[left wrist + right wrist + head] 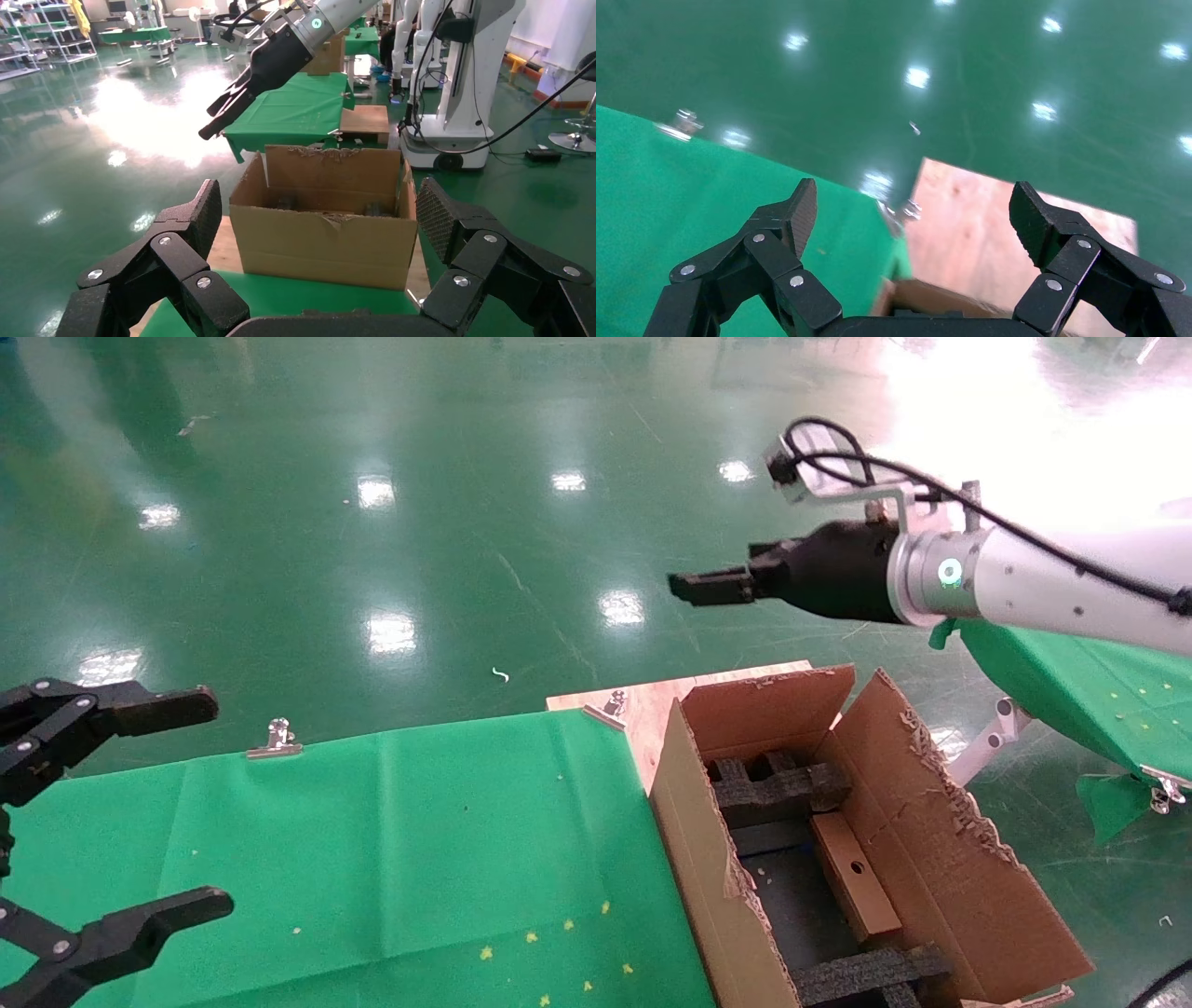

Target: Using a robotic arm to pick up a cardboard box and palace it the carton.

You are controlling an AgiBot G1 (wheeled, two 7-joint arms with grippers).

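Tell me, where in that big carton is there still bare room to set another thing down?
Inside the carton, the dark floor between the far foam insert and the near foam insert, left of the cardboard box, looks bare. The ends are crowded with foam. The green cloth beside it is wide open.

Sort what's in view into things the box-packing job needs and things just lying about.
Job:
right gripper, open, raised beyond the carton
small cardboard box, lying inside the carton
carton, flaps open

Lying about:
left gripper, open, idle over the green cloth
metal clip
second table
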